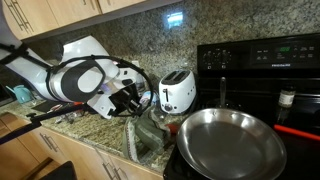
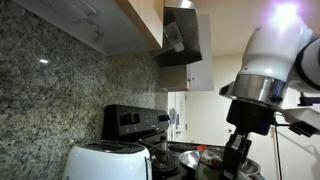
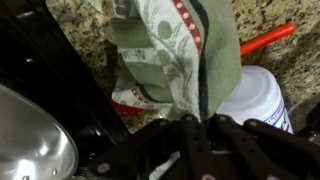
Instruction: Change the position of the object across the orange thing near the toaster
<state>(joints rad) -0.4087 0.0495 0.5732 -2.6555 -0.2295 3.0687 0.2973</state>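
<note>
The gripper (image 3: 197,128) is pinching a gathered fold of the dish cloth (image 3: 175,50), jaws pressed tight on it. From the fingertips the cloth is trailing straight ahead, its long axis running away from them. Farther out, off to the right in the wrist view, the orange stick (image 3: 268,38) is lying on the granite just past the white bottle (image 3: 255,95). The arm (image 1: 75,78) is reaching low, its wrist angled down beside the toaster (image 1: 177,90).
</note>
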